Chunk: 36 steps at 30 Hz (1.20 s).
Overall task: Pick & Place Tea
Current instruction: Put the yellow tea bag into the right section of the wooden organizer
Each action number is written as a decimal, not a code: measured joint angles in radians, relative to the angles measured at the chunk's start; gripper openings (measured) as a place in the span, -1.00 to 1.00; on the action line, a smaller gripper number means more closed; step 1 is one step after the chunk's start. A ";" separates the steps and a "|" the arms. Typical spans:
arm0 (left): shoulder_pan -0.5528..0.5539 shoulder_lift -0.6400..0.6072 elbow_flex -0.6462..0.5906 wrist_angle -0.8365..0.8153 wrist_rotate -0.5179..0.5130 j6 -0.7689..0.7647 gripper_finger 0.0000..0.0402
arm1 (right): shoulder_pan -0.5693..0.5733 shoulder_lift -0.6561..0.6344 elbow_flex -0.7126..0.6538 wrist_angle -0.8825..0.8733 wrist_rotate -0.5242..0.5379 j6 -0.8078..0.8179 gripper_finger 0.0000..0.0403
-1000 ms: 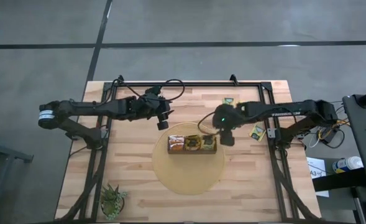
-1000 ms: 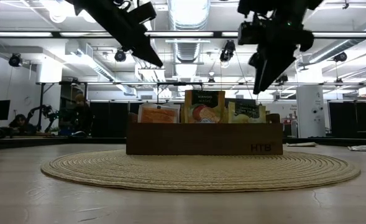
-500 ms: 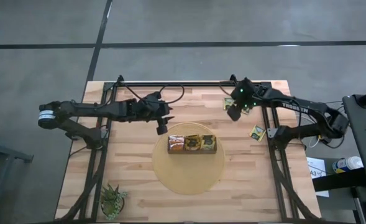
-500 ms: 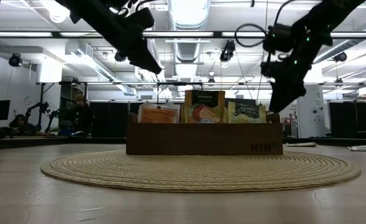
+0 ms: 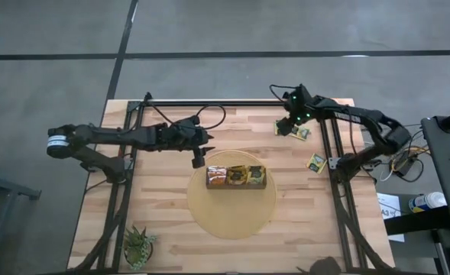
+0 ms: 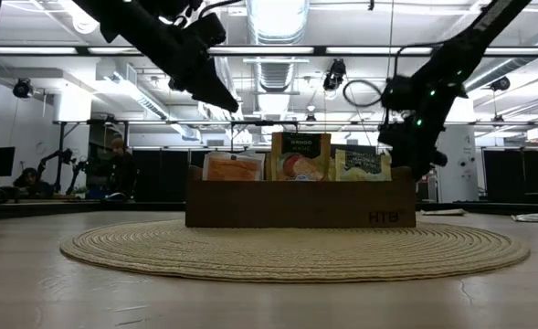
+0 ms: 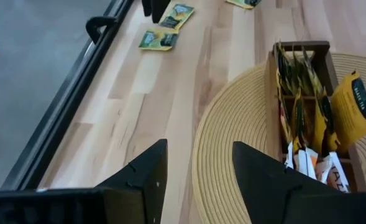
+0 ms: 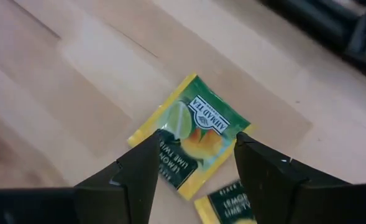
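Two green-and-yellow tea sachets (image 5: 283, 126) (image 5: 302, 133) lie flat at the table's far right, and a third (image 5: 316, 161) lies nearer. My right gripper (image 5: 292, 130) hovers open over them, pointing steeply down. In its wrist view the fingers stand on either side of one sachet (image 8: 198, 121). The long dark-brown box (image 5: 236, 176) sits on a round woven mat (image 5: 232, 218) with sachets (image 6: 300, 155) standing upright in it. My left gripper (image 5: 198, 158) hangs open above the mat, just off the box's left end, holding nothing.
A small green plant (image 5: 138, 244) stands at the near left corner. Black frame rails (image 5: 232, 102) run along the far edge and both sides of the wooden table (image 5: 171, 229). Bare wood lies left and near of the mat.
My right gripper has swung away from above the box's right end toward the table's far right corner, turning and sinking over the loose sachets. My left gripper has dipped slightly toward the box's left end. The box and its sachets have stayed put.
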<state>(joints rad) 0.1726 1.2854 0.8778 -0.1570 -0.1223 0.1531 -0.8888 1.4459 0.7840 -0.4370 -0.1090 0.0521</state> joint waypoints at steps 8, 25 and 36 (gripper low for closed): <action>0.000 0.000 -0.018 0.018 0.000 -0.014 -0.13 | -0.002 0.264 0.105 0.005 0.003 -0.004 0.01; 0.000 -0.016 -0.018 0.025 0.002 -0.025 -0.13 | 0.083 0.360 0.311 -0.267 0.085 -0.238 -0.94; 0.000 -0.016 -0.018 0.219 0.018 -0.088 -0.13 | 0.429 0.150 0.285 -0.168 0.333 -0.622 -0.96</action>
<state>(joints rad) 0.1726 1.2690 0.8597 0.0621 -0.1041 0.0647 -0.4599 1.5954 1.0694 -0.6053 0.2239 -0.5697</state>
